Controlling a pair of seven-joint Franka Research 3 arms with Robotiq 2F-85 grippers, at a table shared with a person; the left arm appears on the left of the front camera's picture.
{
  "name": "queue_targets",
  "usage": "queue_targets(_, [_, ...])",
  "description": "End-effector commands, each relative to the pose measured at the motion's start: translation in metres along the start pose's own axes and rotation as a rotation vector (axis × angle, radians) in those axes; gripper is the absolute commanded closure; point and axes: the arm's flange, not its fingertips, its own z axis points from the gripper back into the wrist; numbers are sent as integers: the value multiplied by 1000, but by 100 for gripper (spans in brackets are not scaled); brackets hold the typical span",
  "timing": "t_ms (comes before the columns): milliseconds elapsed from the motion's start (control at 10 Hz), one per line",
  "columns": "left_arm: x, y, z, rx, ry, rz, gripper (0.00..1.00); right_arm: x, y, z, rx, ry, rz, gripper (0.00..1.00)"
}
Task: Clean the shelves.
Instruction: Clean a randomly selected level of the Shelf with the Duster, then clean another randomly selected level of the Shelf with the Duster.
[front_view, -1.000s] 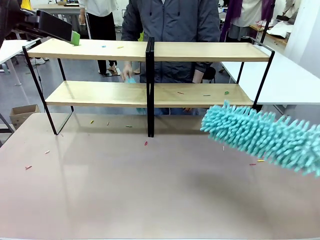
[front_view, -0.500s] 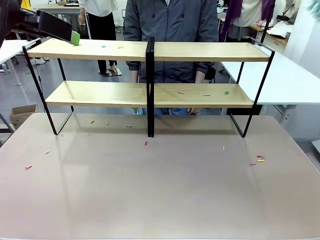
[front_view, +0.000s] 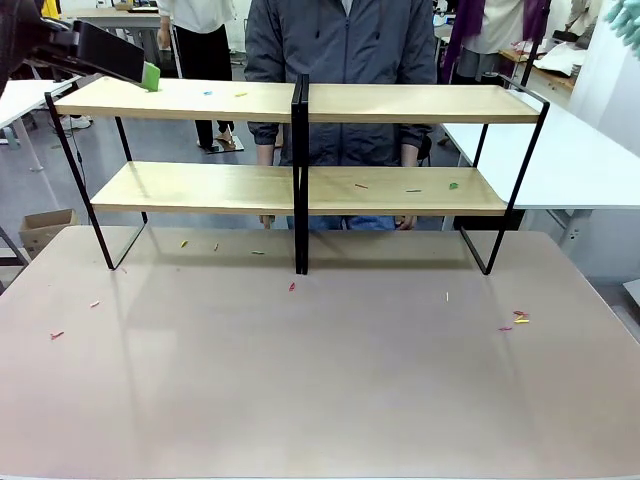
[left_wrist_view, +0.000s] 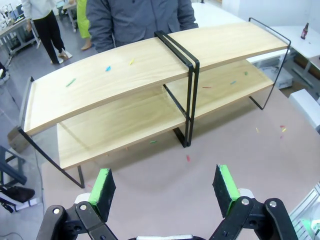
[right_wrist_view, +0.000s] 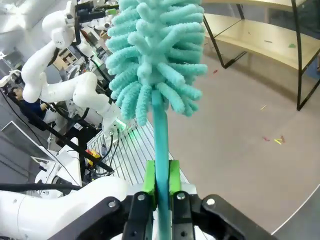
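This is a busy room, and I am looking across a big brown table (front_view: 320, 400). The shelves (front_view: 400, 103) stand at the far side of it. They are four light wood boards in a thin black frame, two up and two down.

On the left, the left gripper (left_wrist_view: 165, 187) hangs up by the left end of the top board. Its two fingers are spread wide apart and hold nothing. The green pads (left_wrist_view: 102, 186) point down at the wood. I think it waits up there so it is out of the way.

In the middle, a person (front_view: 345, 60) in a grey jacket stands close behind the shelves.

Small coloured bits (front_view: 452, 185) lie on the boards. Some are on the top left board, and more are on the bottom right one. A few lie on the table too. That is the mess to sweep off, and I think none of it is gone yet.

On the right, the right gripper (right_wrist_view: 161, 177) is closed tight on the stick of a fluffy blue-green duster (right_wrist_view: 152, 45). The fluffy end pokes out past the fingers. It is held high, well apart from the shelves, so it needs to come down to the boards to wipe them.
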Motion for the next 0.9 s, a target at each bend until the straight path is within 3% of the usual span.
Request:
queue_targets(0, [-2,1,-2,-2,-5,3,0,-3,0,6,-7,12,37,88])
queue_targets(800, [-2,1,-2,-2,-5,3,0,-3,0,6,-7,12,37,88])
